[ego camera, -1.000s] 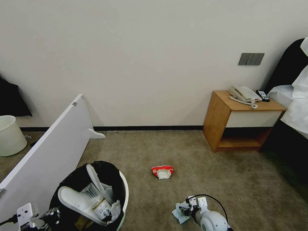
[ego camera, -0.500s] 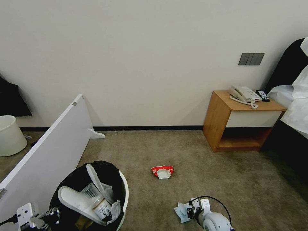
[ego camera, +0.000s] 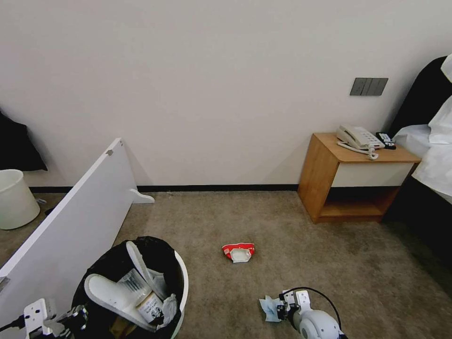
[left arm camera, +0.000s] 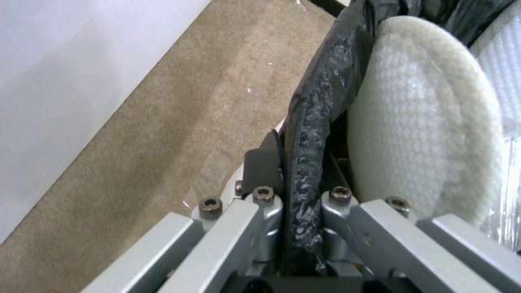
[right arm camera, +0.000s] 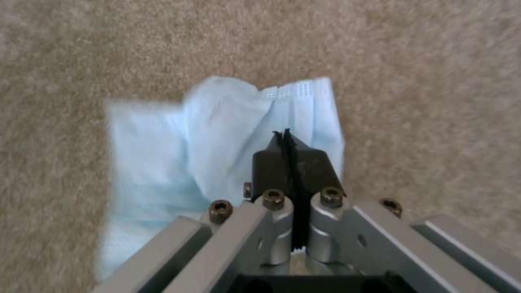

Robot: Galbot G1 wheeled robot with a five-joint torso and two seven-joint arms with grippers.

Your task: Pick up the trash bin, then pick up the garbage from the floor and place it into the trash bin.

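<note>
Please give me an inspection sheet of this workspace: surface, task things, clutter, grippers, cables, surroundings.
Surface: beige carpet floor, black baseboard at the wall.
Job's things: trash bin, black-lined, holds white slippers; red-white packet and pale-blue wad on the carpet.
Clutter: plain white bucket, leaning white board.
Grippers: left gripper shut on the bin's rim; right gripper shut on the wad.
Cables: black cable looping over the right wrist.
Surroundings: wooden nightstand with telephone; bed corner.
</note>
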